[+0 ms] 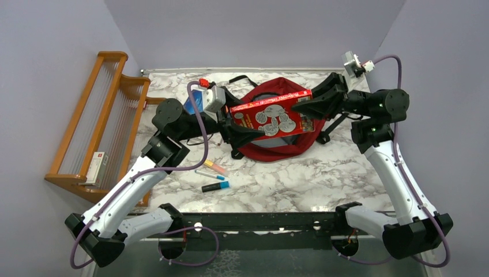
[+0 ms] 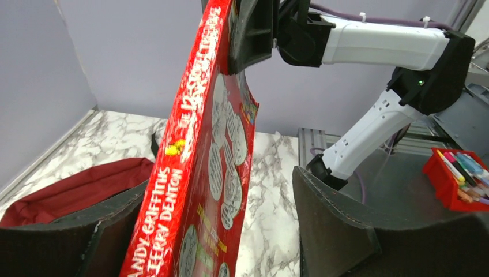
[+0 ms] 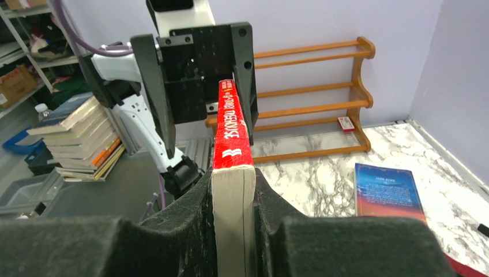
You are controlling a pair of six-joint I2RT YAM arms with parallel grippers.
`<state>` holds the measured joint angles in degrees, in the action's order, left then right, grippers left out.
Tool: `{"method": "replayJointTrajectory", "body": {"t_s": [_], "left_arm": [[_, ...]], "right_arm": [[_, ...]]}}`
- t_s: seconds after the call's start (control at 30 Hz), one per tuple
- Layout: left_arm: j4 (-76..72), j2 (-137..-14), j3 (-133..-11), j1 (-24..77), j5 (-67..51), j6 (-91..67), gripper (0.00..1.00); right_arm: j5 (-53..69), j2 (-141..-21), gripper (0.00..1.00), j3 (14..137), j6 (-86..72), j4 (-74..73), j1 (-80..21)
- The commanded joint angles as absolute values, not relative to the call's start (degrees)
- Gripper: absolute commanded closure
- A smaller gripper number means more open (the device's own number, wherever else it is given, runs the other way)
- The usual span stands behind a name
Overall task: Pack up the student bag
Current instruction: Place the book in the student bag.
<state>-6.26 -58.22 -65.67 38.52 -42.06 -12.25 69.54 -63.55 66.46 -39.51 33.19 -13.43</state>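
The student bag (image 1: 277,147) is a red backpack lying at the back middle of the marble table, and its red fabric (image 2: 75,184) also shows in the left wrist view. A red book (image 1: 271,115) hangs level above the bag. My right gripper (image 1: 314,104) is shut on the book's right end, both pads pressed to the covers beside the page edge (image 3: 233,219). My left gripper (image 1: 242,124) straddles the other end and is open. One finger (image 2: 86,231) lies by the spine (image 2: 202,173), and the other finger (image 2: 334,219) stands well clear of the cover.
A wooden rack (image 1: 109,115) stands along the left wall with a small white and red box (image 1: 97,167) on it. A blue book (image 1: 193,104) lies flat behind my left arm. Several markers (image 1: 214,186) lie on the table in front of the bag.
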Motion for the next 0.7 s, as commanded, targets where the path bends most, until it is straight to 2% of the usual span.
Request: {"method": "replayJointTrajectory", "body": {"t_s": [0.0, 0.17, 0.4, 0.67], "left_arm": [[-14.8, -57.3, -63.2, 38.6, -45.9, -17.7, 0.29], [-20.0, -58.8, -62.8, 38.6, -49.9, -23.2, 0.35], [-20.9, -57.6, -62.8, 38.6, -49.6, -23.2, 0.58], [-21.4, -56.6, -61.4, 38.6, -49.7, -24.0, 0.78]], "right_arm": [[64.8, -61.3, 0.99, 66.6, -43.8, 40.7, -13.6], [63.7, -59.9, 0.99, 67.5, -45.2, 42.5, -13.6], [64.1, -59.2, 0.99, 68.2, -44.8, 41.8, -13.6], [59.5, -56.8, 0.99, 67.3, -43.1, 39.8, -13.7]]}}
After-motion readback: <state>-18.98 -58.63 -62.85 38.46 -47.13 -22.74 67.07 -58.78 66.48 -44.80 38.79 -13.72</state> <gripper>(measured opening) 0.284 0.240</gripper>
